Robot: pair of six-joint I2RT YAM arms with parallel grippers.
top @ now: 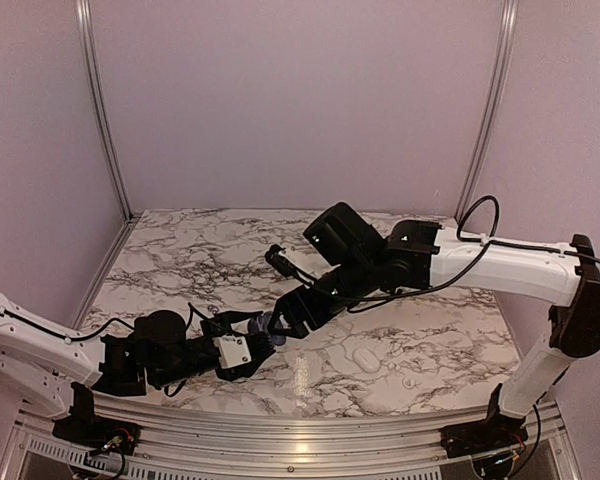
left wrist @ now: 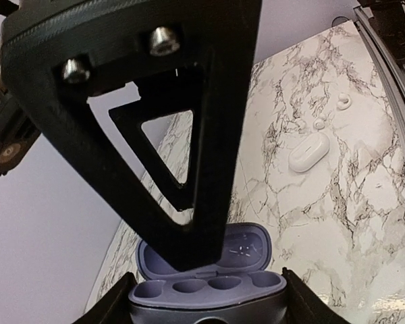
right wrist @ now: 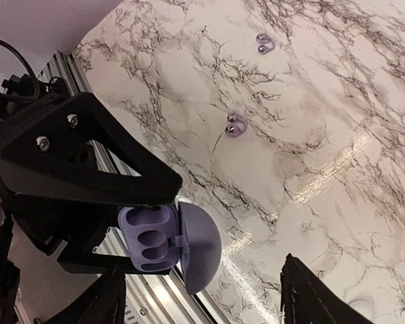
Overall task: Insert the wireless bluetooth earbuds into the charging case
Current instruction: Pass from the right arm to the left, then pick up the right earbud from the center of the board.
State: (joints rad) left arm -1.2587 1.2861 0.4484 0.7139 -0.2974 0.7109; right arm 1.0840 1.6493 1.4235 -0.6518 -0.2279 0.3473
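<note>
From above, the charging case [top: 267, 323] is seen clamped in the left gripper [top: 262, 336] over the marble table [top: 180, 260]. In the left wrist view its lid is shown open and the wells empty. In the right wrist view the right gripper [right wrist: 202, 270] is spread wide and empty, and the earbuds [right wrist: 235, 125] are seen lying on the table. A bud pickup is judged next, for which a fine pinch is needed.
</note>
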